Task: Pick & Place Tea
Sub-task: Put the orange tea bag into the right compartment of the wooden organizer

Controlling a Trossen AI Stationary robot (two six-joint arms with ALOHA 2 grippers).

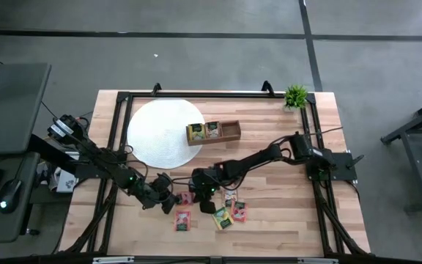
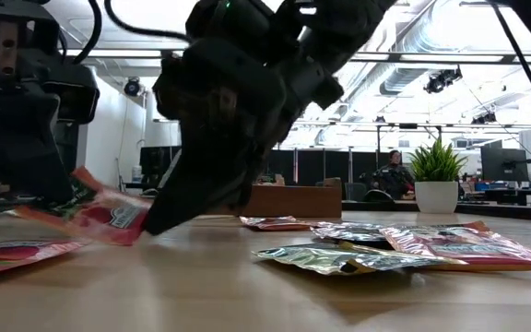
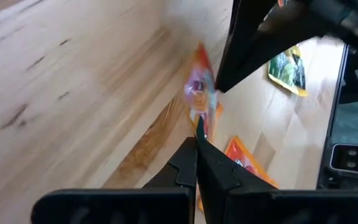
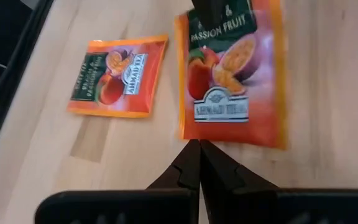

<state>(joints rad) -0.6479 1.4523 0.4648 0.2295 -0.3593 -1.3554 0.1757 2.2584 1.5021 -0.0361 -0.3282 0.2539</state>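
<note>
The left hand [image 3: 197,140] pinches 1 orange-pink flat foil tea packet [image 3: 199,87] edge-on, its label blurred. The right hand [image 4: 199,147], clamped shut, pinches the packet's lower edge above the pale wooden surface [image 4: 328,93].

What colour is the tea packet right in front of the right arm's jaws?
Orange-red, with a dark green label band and fruit picture, on the tea packet; clearest in the right wrist view.

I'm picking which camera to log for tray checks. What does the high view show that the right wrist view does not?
Only the high view shows the wooden tray with packets inside, the white round mat, the plant and both arms. Only the right wrist view shows readable print on two orange packets: one upright, one lying flat beside it. Both show the wooden table and loose tea packets.
</note>
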